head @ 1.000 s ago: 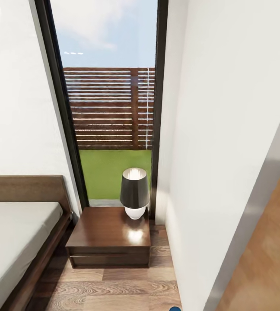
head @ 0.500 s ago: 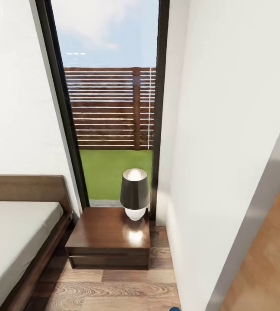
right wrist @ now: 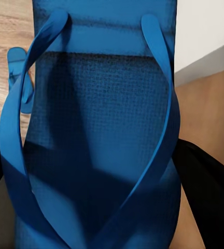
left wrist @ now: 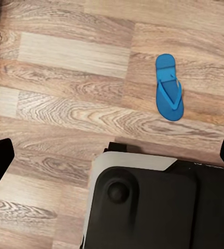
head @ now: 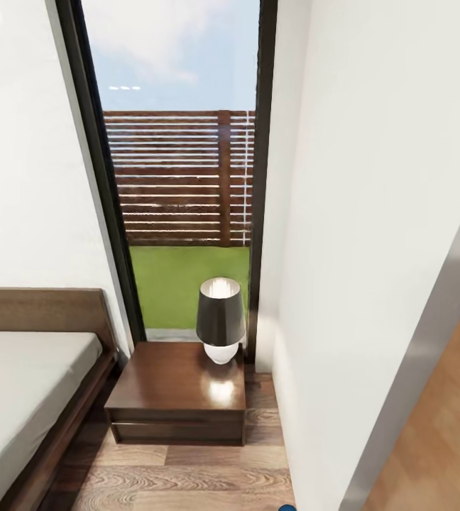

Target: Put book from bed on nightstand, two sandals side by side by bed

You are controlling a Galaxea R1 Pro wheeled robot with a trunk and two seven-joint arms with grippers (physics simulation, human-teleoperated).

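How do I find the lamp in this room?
Look for the tall black-framed window showing a slatted brown fence and green grass. Below it, beside the low dark brown wooden bed, sits a squarish glossy dark brown nightstand. The lamp stands on its back corner: dark shade, round white base, the only thing on top.

The low dark brown wooden nightstand (head: 177,387) shines glossy; the blue foot-shaped sandal's (right wrist: 99,150) sole looks matt, finely textured; plank floor (left wrist: 65,98) shows grain.
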